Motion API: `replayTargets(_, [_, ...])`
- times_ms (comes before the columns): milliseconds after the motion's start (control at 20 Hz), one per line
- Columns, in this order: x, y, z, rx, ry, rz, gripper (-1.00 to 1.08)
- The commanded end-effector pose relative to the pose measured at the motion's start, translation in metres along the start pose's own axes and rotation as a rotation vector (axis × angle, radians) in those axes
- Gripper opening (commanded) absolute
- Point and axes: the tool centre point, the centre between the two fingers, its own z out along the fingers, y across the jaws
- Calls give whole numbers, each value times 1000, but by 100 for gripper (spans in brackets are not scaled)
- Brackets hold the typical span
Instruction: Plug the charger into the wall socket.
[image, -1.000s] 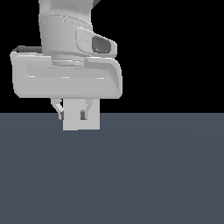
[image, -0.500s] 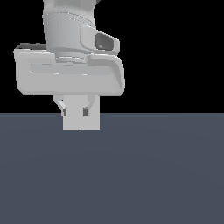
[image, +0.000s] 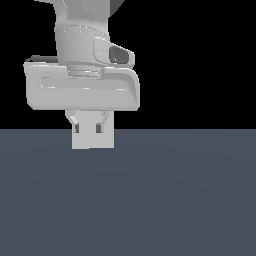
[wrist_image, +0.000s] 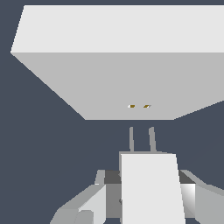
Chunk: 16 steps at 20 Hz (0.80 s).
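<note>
In the wrist view the charger (wrist_image: 151, 192), an off-white block with two thin prongs (wrist_image: 141, 139), sits between the fingers of my gripper (wrist_image: 148, 189), which is shut on it. The prongs point at the wall socket (wrist_image: 122, 74), a large off-white plate with two small yellowish holes (wrist_image: 139, 106). The prong tips stop short of the plate, roughly in line with the holes. In the exterior view the gripper (image: 88, 129) hangs under the hand in front of the wall socket (image: 93, 142). The charger blends with the plate there.
A dark grey floor (image: 175, 200) fills the lower half of the exterior view, under a black background. The wide grey hand body (image: 82, 90) sits above the fingers.
The hand has shifted slightly toward the exterior view's right and looks a little smaller. The plate stays in place. The grip on the charger is unchanged.
</note>
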Motion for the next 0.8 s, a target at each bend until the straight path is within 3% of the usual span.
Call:
replayTargets(0, [10, 0, 3, 0, 0, 0, -100])
replayTargets(350, [29, 0, 8, 0, 0, 0, -100])
replayTargets(750, [31, 0, 9, 0, 0, 0, -100])
